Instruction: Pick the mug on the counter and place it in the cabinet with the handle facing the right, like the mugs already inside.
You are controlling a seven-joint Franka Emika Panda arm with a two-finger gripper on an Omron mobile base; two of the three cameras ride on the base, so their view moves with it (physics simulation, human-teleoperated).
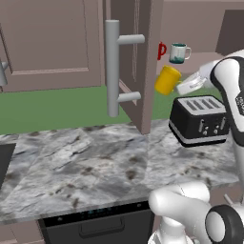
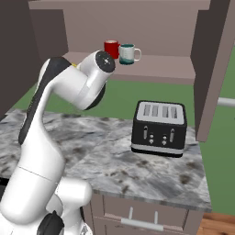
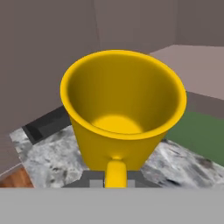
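Two mugs (image 2: 124, 52) sit inside the cabinet (image 2: 151, 69); yellow mug (image 3: 122, 109) empty.

Black four-slot toaster (image 1: 199, 120) — upright on the marbled surface, chrome top, levers on its long side. Red mug (image 2: 111, 48) and white-and-teal mug (image 2: 127, 53) — side by side on the shelf, touching or nearly so. Dark appliance front (image 1: 97, 224) below.
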